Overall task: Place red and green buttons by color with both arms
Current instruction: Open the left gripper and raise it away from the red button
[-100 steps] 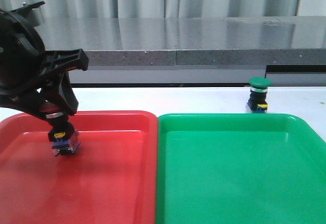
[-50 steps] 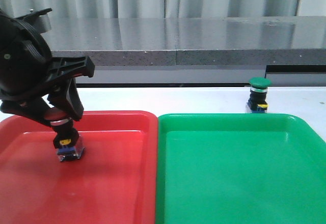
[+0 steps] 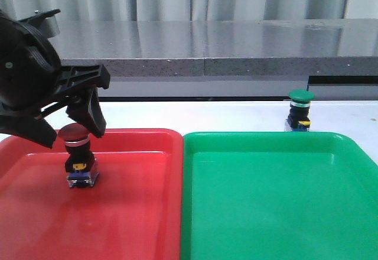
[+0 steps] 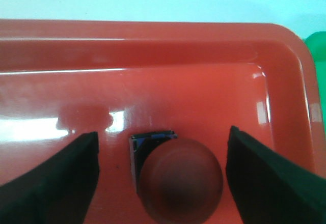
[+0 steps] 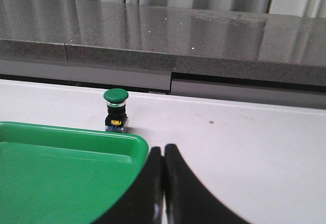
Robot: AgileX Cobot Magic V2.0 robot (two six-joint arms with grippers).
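The red button stands upright in the red tray, towards its far left. My left gripper is open, its fingers apart on either side of the red cap without touching it; the left wrist view shows the cap between the two fingers. The green button stands on the white table behind the green tray, at the far right. It also shows in the right wrist view. My right gripper is shut and empty, beside the green tray's corner, short of the green button.
A grey stone-like ledge runs along the back of the table. The two trays lie side by side, touching, and fill the front of the table. White table shows to the right of the green tray.
My left gripper lowered the red button onto the red tray, then opened and let it go. The button now stands free. The green button has not moved.
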